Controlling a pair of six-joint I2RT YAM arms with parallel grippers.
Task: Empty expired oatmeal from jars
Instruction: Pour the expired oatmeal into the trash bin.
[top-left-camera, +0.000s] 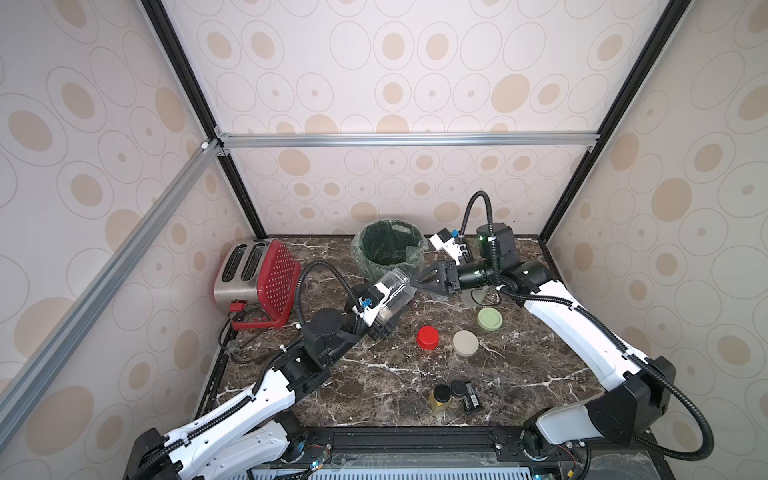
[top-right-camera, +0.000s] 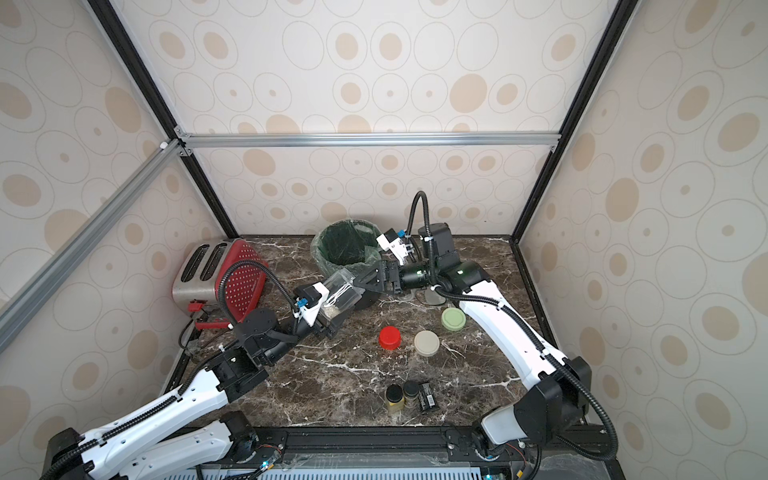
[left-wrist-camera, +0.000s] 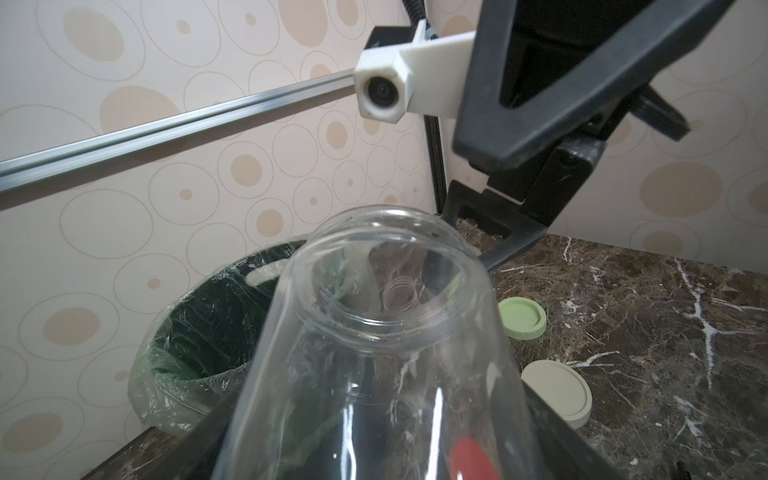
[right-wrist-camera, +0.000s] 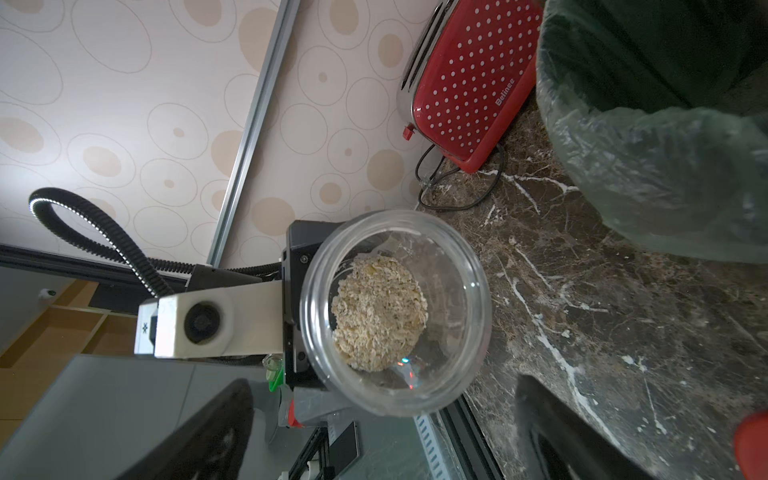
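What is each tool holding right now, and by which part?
Left tool grips the open jar by its body near the base, oatmeal inside. Right tool is open and empty, by the jar's mouth.

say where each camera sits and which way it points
top views: overhead above the arm bases, looking down at the table; both arms, left gripper holding the jar, right gripper open.
left wrist: on the left arm, looking along the jar toward the bin; own fingers flank it.
right wrist: on the right arm, looking into the jar's mouth at the oatmeal; own fingers blurred.
shared: both wrist views show jar and bin, from opposite ends.
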